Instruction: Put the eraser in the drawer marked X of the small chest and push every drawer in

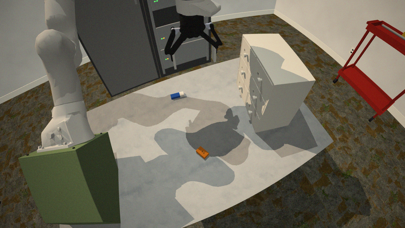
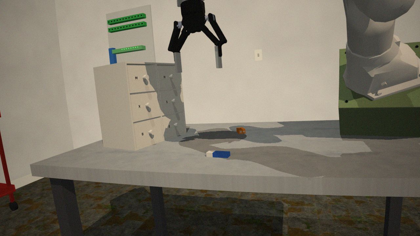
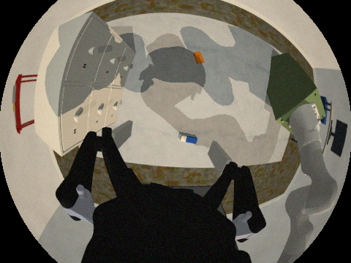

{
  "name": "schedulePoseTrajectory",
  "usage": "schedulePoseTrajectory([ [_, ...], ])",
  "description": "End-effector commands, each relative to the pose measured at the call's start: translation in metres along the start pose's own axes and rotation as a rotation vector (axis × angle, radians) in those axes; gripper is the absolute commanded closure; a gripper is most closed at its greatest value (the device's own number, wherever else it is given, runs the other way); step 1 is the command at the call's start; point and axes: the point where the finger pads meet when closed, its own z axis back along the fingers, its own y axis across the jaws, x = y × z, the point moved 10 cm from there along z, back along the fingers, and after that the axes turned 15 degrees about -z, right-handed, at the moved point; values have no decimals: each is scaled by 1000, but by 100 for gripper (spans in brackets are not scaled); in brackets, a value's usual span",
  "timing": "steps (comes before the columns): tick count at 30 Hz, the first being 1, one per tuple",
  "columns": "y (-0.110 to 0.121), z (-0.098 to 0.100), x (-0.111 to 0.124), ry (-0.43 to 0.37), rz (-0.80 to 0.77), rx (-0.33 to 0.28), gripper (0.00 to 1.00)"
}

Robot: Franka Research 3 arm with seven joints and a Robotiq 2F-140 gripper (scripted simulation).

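Observation:
The blue and white eraser (image 1: 177, 95) lies flat on the table, apart from the chest; it also shows in the exterior view (image 2: 218, 154) and the wrist view (image 3: 189, 139). The small cream chest (image 1: 270, 79) stands at the table's right with all drawers pushed in. The drawer marked X (image 2: 145, 106) is the middle one of the left column in the exterior view. My gripper (image 2: 198, 63) is open and empty, high above the table, beside the chest's front and well above the eraser.
A small orange block (image 1: 202, 152) lies on the table nearer the front edge. The arm's green base (image 1: 70, 178) stands at the table's left. A dark server rack (image 1: 135, 36) stands behind the table, a red cart (image 1: 370, 70) to the right.

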Motion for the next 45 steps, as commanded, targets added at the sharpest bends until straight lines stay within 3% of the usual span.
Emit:
schedulePoseTrajectory([
  [1, 2, -1, 3, -12, 279, -3, 0],
  [4, 2, -1, 5, -12, 307, -4, 0],
  [19, 9, 0, 27, -11, 744, -6, 0],
  [45, 17, 0, 53, -9, 1218, -8, 0],
])
